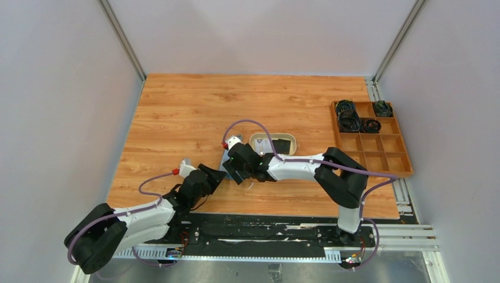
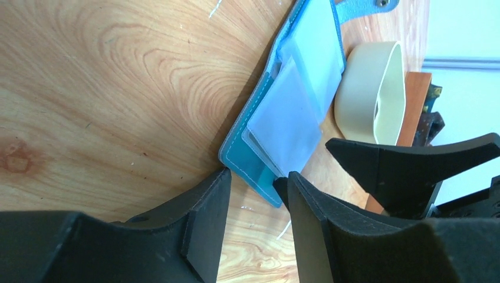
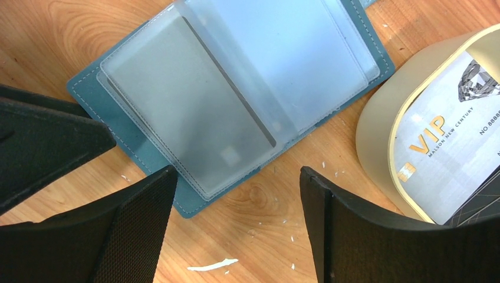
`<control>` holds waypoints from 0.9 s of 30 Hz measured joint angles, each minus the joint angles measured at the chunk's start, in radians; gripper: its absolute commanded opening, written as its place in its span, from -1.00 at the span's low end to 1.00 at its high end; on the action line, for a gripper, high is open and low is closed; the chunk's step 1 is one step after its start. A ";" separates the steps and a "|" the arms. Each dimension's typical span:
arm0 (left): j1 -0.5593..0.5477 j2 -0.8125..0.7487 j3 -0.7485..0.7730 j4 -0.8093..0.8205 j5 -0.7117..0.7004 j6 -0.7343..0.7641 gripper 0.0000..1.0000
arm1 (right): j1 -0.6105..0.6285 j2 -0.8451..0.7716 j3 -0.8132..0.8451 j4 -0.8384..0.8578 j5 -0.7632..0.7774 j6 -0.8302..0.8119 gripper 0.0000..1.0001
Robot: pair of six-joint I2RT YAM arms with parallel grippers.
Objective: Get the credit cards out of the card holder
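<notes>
Left pincer point(image 2: 259, 177): jaws partly apart, holding nothing, one tip on each side of the near corner of the teal-blue folding leather-like card holder point(image 2: 255, 172). Whether it presses or merely touches, cannot tell. The card holder lies open and flat on the wooden table point(image 1: 177, 106), just toward 6 o'clock from table centre, mostly hidden under both arms in the top view. Clear floppy plastic sleeves point(image 3: 306, 65) fan out of it. One whitish-grey plastic credit card point(image 3: 177, 100) with a dark stripe sits inside the front sleeve. Right pincer point(image 3: 239, 174): wide open, empty, hovering over the card holder's 6 o'clock edge. Just beside the card holder at 3 o'clock is a beige oval tray point(image 3: 377, 135) with a white VIP-printed card point(image 3: 454, 112) lying in it. A brown compartment box point(image 1: 380, 160) sits at the table's 3 o'clock edge, well apart.

Handling, judged: the card is light, thin, stiff and slick. The sleeve is soft and clingy, so it will probably drag. The card holder is light and likely to slide, so pin it with one pincer. Take the card by whichever edge shows at the sleeve mouth; which side opens, cannot tell.
</notes>
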 measured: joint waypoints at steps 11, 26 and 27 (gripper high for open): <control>0.000 -0.010 -0.010 0.006 -0.067 -0.033 -0.06 | -0.004 -0.006 -0.021 0.031 -0.024 0.017 0.59; 0.005 0.557 -0.009 0.655 -0.056 -0.137 -0.44 | -0.003 -0.011 -0.038 0.050 -0.033 0.032 0.59; 0.005 0.605 -0.010 0.718 -0.054 -0.145 -0.45 | -0.003 -0.014 -0.041 0.051 -0.033 0.032 0.59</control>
